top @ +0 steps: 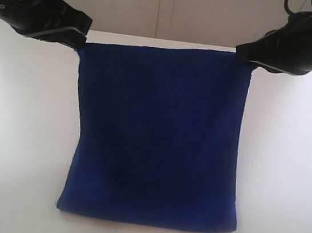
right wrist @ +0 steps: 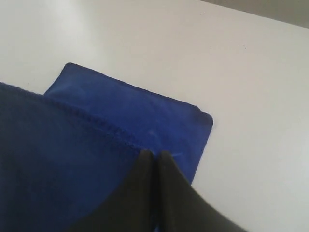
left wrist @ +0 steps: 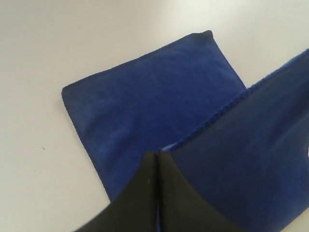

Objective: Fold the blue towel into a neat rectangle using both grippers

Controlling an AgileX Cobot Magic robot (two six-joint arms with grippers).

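The blue towel (top: 156,139) is lifted by its two far corners and stretched between them.
We note the left claw (top: 81,36) and the right claw (top: 244,52) each clenched on one corner of the raised edge; in both wrist views the jaws are pressed together on cloth. The towel's near part lies flat on the white surface (top: 16,132), roughly midway between left and right.
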